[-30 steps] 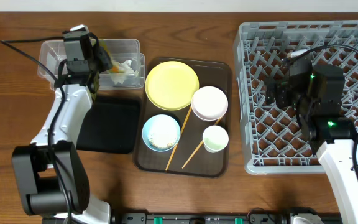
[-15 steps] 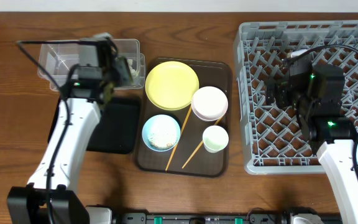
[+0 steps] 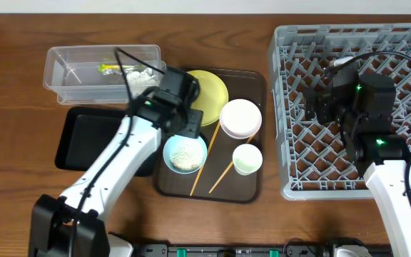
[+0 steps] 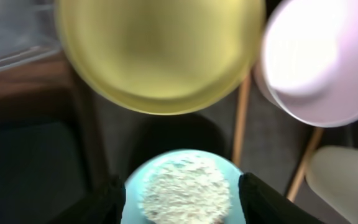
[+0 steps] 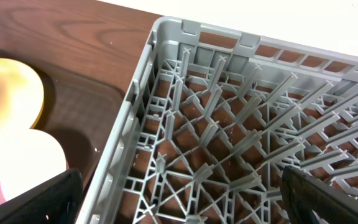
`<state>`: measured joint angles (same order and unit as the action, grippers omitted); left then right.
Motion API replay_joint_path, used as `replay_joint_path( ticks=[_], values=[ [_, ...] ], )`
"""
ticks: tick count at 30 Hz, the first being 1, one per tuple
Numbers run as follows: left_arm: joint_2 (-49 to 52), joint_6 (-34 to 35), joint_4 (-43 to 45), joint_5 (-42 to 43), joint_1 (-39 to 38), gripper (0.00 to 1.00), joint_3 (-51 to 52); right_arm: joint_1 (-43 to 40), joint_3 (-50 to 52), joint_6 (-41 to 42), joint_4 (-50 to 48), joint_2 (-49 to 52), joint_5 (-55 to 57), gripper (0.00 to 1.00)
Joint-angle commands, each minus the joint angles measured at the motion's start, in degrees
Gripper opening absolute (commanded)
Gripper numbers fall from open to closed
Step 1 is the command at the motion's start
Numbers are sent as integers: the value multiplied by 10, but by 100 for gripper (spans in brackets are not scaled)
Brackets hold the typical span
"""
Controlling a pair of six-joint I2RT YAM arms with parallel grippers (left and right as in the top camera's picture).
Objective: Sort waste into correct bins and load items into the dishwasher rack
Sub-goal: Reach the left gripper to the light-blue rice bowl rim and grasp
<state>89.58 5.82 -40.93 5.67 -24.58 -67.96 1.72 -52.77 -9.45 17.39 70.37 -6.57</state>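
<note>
Left tool (image 4: 182,185) gone from clear tub (image 3: 57,71) to over brown serving tray (image 3: 245,187). Fingers spread, nothing pinched; light-blue bowl (image 3: 167,155) holding rice (image 3: 185,151) sits below, between them. Wrapper (image 3: 108,68) and tissue (image 3: 141,73) now lie in tub. Right tool (image 5: 180,190) unchanged: spread wide, empty, above rack (image 3: 285,114).

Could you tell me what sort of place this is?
Probably a dish-clearing station: a grey dishwasher rack, a light-blue bowl of rice on a brown tray, and a clear waste tub.
</note>
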Motion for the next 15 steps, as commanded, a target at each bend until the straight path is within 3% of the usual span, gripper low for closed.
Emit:
replay_joint_path(
  ticks=[1,15],
  values=[
    [21,-10,-5,-1,-24,63,-4,-2,-12,8,2,-3,3,99],
    [110,-9,-40,-1,-82,63,-4,-2,-12,8,7,-3,3,99]
  ],
)
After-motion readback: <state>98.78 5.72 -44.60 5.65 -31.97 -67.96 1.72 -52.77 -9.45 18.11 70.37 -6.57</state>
